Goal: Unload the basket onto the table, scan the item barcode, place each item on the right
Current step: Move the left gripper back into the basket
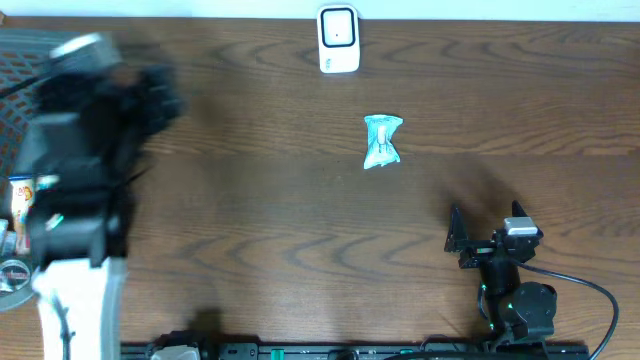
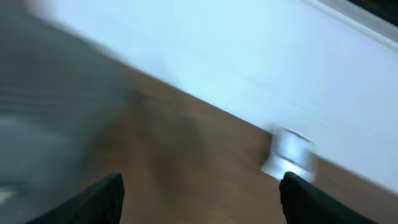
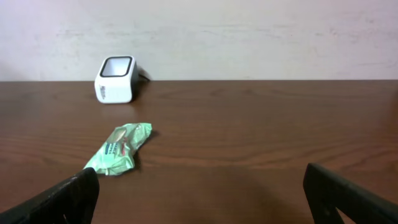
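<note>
Pale-green crinkled plastic packet lies mid-bench, before the white boxy scanner at the far edge, presumably awaiting pickup; my right gripper faces it, spread and empty; left gripper gapes too, holding nothing.

Dark wood-grain table, pale wall behind it, grey mesh basket at left edge

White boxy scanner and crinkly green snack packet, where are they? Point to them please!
White boxy scanner (image 3: 114, 87): right wrist view, on its white front face.
Crinkly green snack packet (image 3: 121, 149): right wrist view, on the middle of the wrapper.
</note>
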Motion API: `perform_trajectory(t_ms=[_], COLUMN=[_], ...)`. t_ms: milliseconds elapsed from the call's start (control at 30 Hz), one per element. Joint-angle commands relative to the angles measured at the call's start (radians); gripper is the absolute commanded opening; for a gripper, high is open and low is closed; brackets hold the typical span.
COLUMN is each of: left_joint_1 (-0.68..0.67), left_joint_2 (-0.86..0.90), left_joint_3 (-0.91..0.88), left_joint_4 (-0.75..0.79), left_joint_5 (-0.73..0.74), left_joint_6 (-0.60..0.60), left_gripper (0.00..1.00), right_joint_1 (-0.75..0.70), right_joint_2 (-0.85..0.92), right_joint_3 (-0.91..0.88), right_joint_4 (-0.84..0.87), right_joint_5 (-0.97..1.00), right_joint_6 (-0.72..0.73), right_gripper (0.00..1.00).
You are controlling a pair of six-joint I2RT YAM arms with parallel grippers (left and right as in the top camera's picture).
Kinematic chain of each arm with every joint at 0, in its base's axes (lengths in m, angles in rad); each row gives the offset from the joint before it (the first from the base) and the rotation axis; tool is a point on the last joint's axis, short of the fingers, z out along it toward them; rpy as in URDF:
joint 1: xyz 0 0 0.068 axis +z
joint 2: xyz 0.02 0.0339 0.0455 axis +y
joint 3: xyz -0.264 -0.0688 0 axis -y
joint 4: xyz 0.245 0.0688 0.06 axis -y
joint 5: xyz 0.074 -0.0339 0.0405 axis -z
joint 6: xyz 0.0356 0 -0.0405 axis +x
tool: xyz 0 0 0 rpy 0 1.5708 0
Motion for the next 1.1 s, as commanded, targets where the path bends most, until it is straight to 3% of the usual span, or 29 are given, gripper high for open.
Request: perform_trajectory(t_ms=[0, 133, 333, 800, 933, 1067], left_joint_1=[0.151, 0.320, 0.475, 0.522, 0.517, 0.511], left_joint_2=[-0.030, 0.005, 0.110, 0.456, 0.548, 0.636], left_joint_3=[0.011, 0.011, 0.011, 0.010, 0.010, 0.008], left_joint_4=[-0.032, -0.065, -0.100, -0.147, -0.158, -0.158], left_joint_5=[-0.270, -0.419, -0.435, -0.389, -0.260, -0.241], left_joint_6=[0.152, 0.345, 0.346, 0.363, 0.425, 0.430], left_gripper=[0.79, 0.79, 0.79, 0.78, 0.78, 0.81], right_joint_1=[-0.009, -0.009, -0.009, -0.009, -0.009, -0.009], right_joint_2=[-0.006, -0.006, -0.006, -0.006, -0.006, -0.006], right_joint_3=[-0.001, -0.001, -0.001, -0.001, -0.001, -0.001], right_joint_4=[-0.004, -0.004, -0.004, -0.004, -0.004, -0.004], right_joint_5=[0.001, 0.001, 0.001, 0.001, 0.001, 0.001], right_joint_6=[0.010, 0.010, 0.010, 0.010, 0.010, 0.010], right_gripper=[0.99, 0.99, 0.99, 0.99, 0.99, 0.99])
